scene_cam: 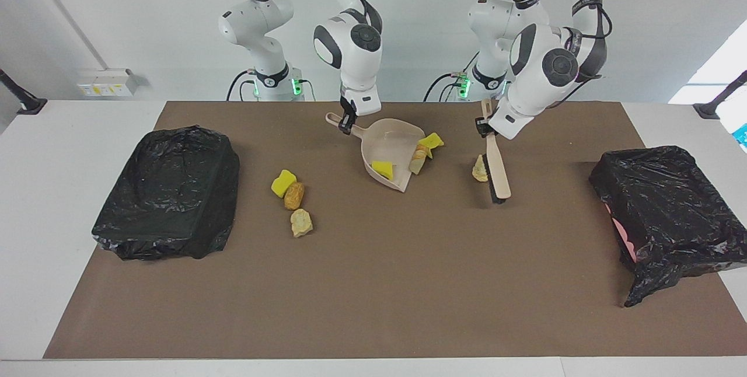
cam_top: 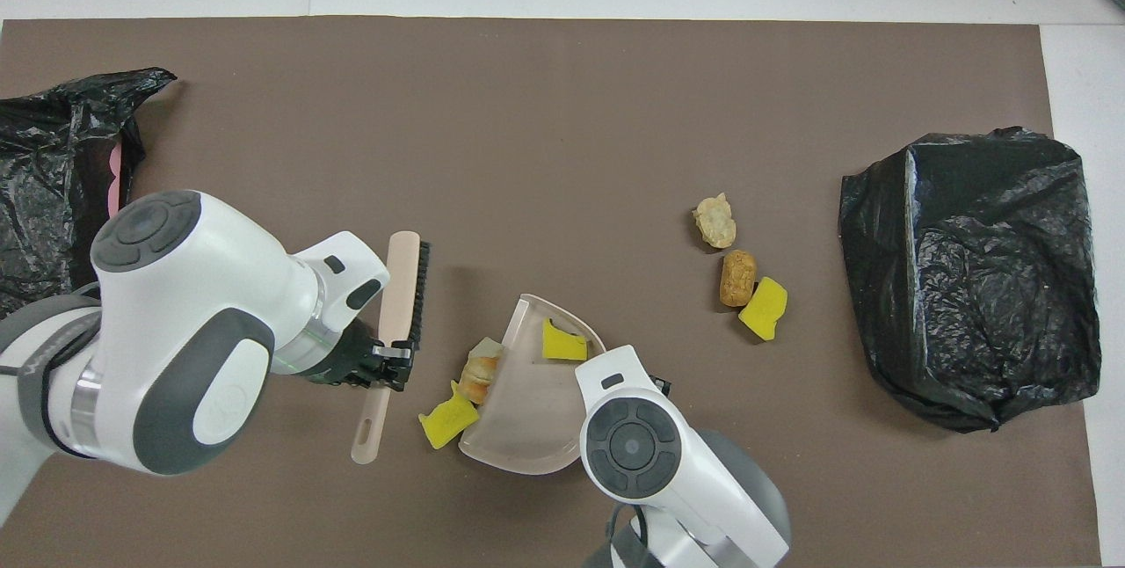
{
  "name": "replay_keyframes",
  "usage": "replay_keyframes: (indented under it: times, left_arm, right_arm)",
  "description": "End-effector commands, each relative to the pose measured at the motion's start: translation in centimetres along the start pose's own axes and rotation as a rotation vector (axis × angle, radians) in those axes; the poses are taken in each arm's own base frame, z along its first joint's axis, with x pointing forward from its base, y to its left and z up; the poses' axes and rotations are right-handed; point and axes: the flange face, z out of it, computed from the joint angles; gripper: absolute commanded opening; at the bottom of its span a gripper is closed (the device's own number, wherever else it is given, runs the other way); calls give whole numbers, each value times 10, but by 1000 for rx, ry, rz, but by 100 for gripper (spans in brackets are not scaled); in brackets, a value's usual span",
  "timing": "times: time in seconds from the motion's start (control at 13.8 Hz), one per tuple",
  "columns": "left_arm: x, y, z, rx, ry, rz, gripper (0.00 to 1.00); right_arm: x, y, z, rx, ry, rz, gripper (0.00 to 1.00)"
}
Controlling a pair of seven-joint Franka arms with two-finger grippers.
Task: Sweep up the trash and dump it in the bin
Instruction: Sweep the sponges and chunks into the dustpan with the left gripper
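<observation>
R gripper (scene_cam: 348, 123) pinching dustpan (scene_cam: 390, 155) handle, L gripper (scene_cam: 484, 126) clamped on brush (scene_cam: 496, 173) in facing view w/ one sponge (scene_cam: 383, 168) in pan; overhead: two pcs (cam_top: 464, 392) at pan lip, three (cam_top: 738, 282) nearer bin (cam_top: 971, 273), so mostly undone.

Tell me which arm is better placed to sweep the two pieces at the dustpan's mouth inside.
The left. Its end effector holds the brush beside the yellow sponge and tan lump at the dustpan's open edge. The right end effector holds the dustpan handle.
</observation>
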Motion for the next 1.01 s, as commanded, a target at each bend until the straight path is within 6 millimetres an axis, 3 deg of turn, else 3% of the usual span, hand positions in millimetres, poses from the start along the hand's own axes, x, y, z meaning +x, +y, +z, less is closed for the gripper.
replay_keyframes:
  times: [0.0, 0.22, 0.43, 0.94]
  left_arm:
    - [-18, -38, 24, 5, 38, -62, 0]
    - [-24, -54, 44, 18, 38, -81, 0]
    - [-43, -43, 64, 23, 61, -44, 0]
    - [-86, 48, 89, 40, 20, 168, 0]
  right_arm:
    - [0, 6, 0, -13, 19, -23, 0]
    - [0, 6, 1, -12, 20, -22, 0]
    - [0, 6, 1, -12, 18, -23, 0]
    - [-1, 6, 1, -11, 19, -21, 0]
